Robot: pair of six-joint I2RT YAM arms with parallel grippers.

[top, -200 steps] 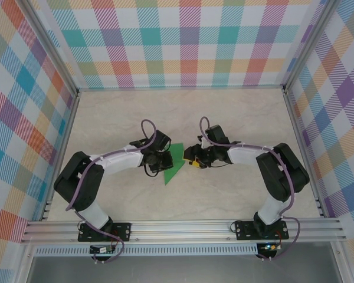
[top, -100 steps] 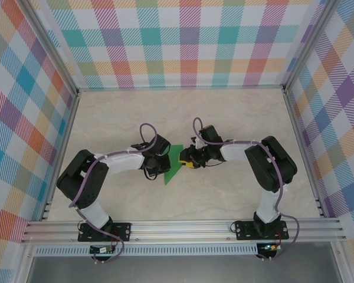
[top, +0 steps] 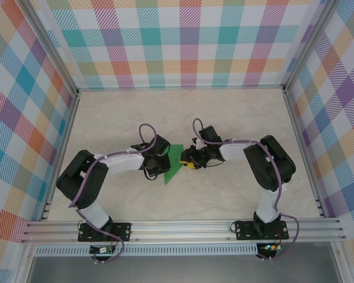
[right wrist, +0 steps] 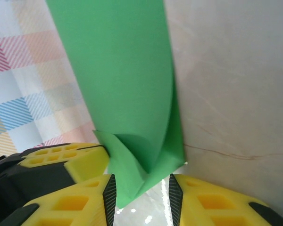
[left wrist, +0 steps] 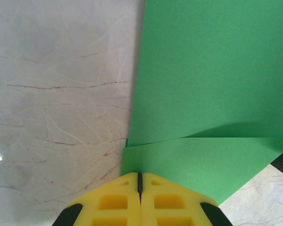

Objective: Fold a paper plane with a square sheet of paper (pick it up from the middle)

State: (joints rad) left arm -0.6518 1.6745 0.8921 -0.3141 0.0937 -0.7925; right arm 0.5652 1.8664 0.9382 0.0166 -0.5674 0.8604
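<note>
One green sheet (top: pixel 173 164), folded into overlapping layers.

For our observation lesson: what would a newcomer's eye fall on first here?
A creased bright-green paper sheet stands out at the centre of the marbled table, pressed down by the left arm's closed yellow fingers. The right arm's yellow fingers stand open around its curled corner, amid plaid walls.
</note>
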